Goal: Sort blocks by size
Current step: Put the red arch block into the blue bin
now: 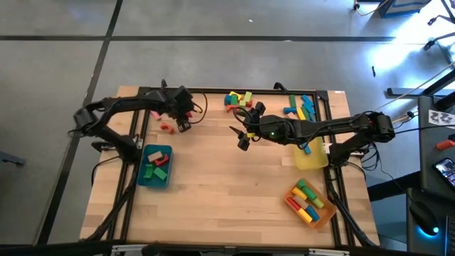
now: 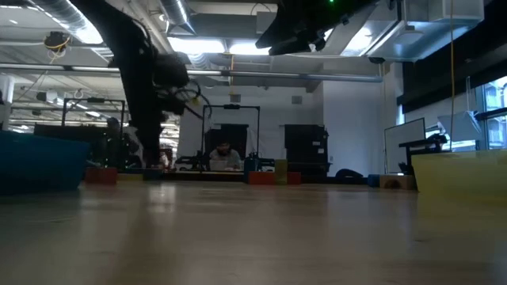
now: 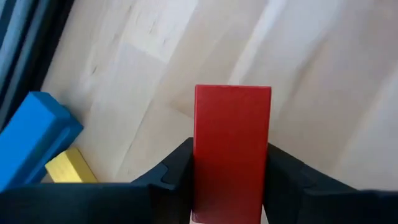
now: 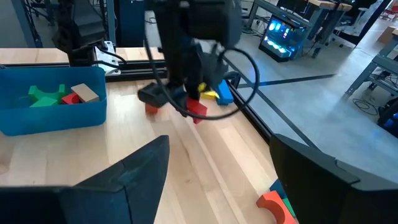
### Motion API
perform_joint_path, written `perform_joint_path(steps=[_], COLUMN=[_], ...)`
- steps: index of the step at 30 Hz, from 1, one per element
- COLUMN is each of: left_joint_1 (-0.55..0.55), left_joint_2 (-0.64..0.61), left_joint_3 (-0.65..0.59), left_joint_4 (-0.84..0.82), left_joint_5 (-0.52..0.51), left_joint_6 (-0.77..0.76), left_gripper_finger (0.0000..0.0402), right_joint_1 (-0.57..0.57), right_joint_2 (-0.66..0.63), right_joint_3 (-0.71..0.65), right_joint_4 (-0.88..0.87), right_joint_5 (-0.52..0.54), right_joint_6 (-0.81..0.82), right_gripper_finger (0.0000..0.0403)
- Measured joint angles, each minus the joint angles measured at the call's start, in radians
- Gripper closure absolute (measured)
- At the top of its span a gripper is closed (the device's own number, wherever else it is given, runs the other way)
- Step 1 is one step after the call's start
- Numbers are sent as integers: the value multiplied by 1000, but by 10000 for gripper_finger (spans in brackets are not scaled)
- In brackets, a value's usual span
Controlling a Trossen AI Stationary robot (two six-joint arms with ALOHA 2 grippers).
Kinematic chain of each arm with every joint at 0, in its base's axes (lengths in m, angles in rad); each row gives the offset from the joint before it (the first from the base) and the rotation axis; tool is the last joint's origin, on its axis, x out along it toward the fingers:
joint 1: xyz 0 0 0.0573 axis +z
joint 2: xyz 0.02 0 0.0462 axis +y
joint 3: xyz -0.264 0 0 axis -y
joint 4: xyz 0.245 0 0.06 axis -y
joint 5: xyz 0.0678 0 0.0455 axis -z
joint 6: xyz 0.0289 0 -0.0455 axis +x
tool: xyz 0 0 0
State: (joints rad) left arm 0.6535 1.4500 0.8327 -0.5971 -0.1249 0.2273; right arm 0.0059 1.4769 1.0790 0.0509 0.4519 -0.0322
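Left gripper [image 3: 230, 186] holds a red block [image 3: 232, 149]; right arm waits over mid-counter.

Left jaws are clenched on the red block's two flat sides, block standing lengthwise between them, a grip that should keep it square for carrying. It is held at about 10 o'clock on the counter [image 1: 227, 185], over bare wood, with a blue block [image 3: 34, 134] and a yellow block [image 3: 68, 168] off to its side. The teal tray [image 1: 155, 166], just toward 6 o'clock from it, holds green and red pieces and is judged the likely destination. Right gripper [image 1: 245, 131] hovers near centre, jaws released and empty, clear of the left arm's path. More unsorted blocks [image 1: 239, 98] lie at 12 o'clock; the orange tray [image 1: 311, 203] at 4 o'clock is part filled.
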Motion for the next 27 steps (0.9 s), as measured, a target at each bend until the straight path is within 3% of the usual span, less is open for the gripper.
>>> perform_joint_path(steps=[13, 27], left_joint_1=[-228, -523], left_joint_2=[-272, -382], left_joint_3=[2, -10], left_joint_4=[-210, -442], left_joint_5=[3, 3], left_joint_6=[-222, -404], left_gripper_finger=[275, 274], right_joint_1=[0, 0], right_joint_2=[0, 0], right_joint_3=[0, 0], right_joint_4=[3, 3], right_joint_5=[0, 0], right_joint_6=[0, 0], right_gripper_finger=[123, 123])
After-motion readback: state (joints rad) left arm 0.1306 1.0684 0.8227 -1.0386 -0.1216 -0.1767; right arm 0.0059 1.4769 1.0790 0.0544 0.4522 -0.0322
